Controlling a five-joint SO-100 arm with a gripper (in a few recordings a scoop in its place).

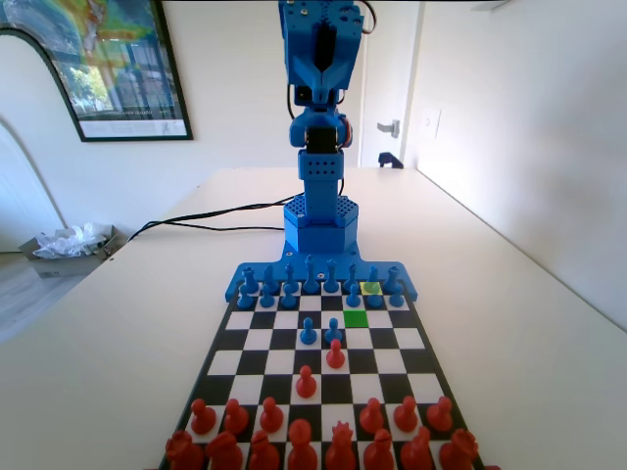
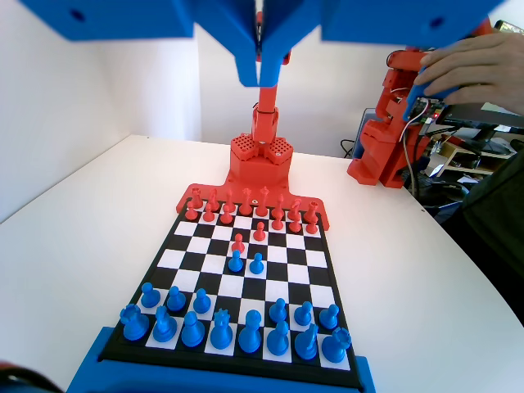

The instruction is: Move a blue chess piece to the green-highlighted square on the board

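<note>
My gripper (image 2: 260, 78) is shut with nothing in it, its jaws pressed together at the top of the wrist view. In the fixed view the gripper (image 1: 319, 78) sits high on the folded blue arm, far above the board (image 1: 423, 364). The green-highlighted square (image 1: 356, 318) is bare, three rows out from the arm's end. Two blue pawns stand advanced, one (image 1: 333, 330) just nearer and left of the green square, the other (image 1: 308, 333) beside it. The remaining blue pawns (image 2: 175, 298) line the near row in the wrist view.
A paler yellow-green square (image 1: 370, 288) lies among the blue rows by the arm's base. Two red pawns (image 1: 335, 354) (image 1: 306, 382) stand advanced mid-board, the first right in front of a blue pawn. The red rows (image 1: 299, 431) fill the near end in the fixed view.
</note>
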